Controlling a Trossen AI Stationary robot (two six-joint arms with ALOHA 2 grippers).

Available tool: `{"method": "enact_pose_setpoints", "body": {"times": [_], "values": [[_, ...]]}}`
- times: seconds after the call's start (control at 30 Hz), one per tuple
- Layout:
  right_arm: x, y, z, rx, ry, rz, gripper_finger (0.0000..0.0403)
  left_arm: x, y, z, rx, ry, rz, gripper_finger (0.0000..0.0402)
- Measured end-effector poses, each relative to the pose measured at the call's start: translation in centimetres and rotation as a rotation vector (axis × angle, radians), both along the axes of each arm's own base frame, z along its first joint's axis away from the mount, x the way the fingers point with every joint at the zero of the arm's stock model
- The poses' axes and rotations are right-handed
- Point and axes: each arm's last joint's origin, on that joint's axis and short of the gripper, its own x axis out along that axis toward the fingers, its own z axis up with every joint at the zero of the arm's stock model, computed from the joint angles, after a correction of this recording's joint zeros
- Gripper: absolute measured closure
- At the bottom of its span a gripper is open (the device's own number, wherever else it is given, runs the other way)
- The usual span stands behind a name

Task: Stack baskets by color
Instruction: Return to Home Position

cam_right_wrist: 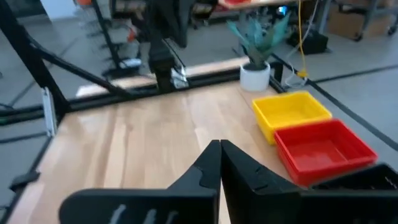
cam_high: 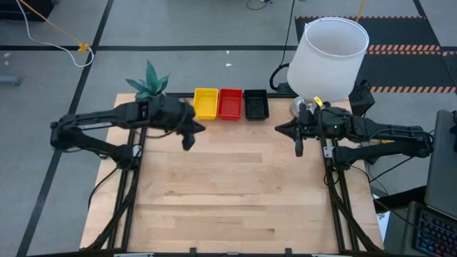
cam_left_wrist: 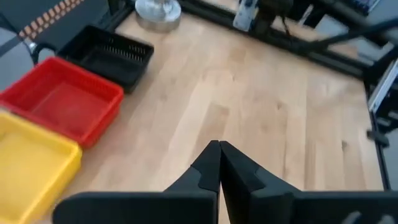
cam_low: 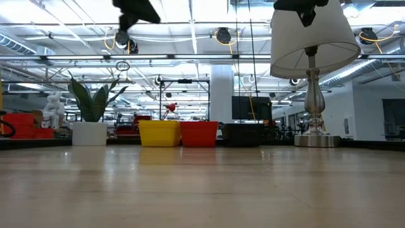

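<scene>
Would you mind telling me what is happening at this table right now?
Nothing is being handled at the moment. The yellow baskets, red baskets and black baskets sit side by side, one spot per colour, at the far edge of the table, between the plant pot and the lamp. The left gripper and right gripper both hang shut and empty above the wood. The sorting looks finished.

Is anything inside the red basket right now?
Nothing: the red basket shows a bare floor from above. Anything nested under it is covered by that floor. The left gripper and right gripper are shut, clear of it.
</scene>
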Motion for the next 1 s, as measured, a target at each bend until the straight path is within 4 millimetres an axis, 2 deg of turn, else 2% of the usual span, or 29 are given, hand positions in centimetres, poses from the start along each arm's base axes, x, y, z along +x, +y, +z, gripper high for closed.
{"method": "enact_pose_setpoints", "body": {"times": [0.17, 0.43, 0.6, 0.83, 1.0], "values": [[-0.4, 0.0, 0.5, 0.0, -0.043, 0.004, 0.0402, -1.5, -3.0, -0.6, 0.03, 0.021, 0.0, 0.0398], [-1.0, 0.1, 0.9, -0.03, -0.065, 0.006, 0.0402, -3.0, -7.1, -4.5, -0.017, -0.128, -0.019, 0.0396], [-1.1, 0.2, 0.9, -0.087, -0.063, 0.025, 0.0402, -3.8, -8.0, -5.8, -0.026, -0.093, -0.086, 0.0377], [-1.0, 0.7, 1.0, -0.203, -0.06, 0.09, 0.0402, -3.9, -8.1, -5.9, 0.002, -0.074, -0.112, 0.0381], [-0.7, 1.2, -0.6, -0.234, -0.102, 0.146, 0.0403, -3.8, -7.7, -5.8, 0.064, -0.081, -0.12, 0.0397]]}}
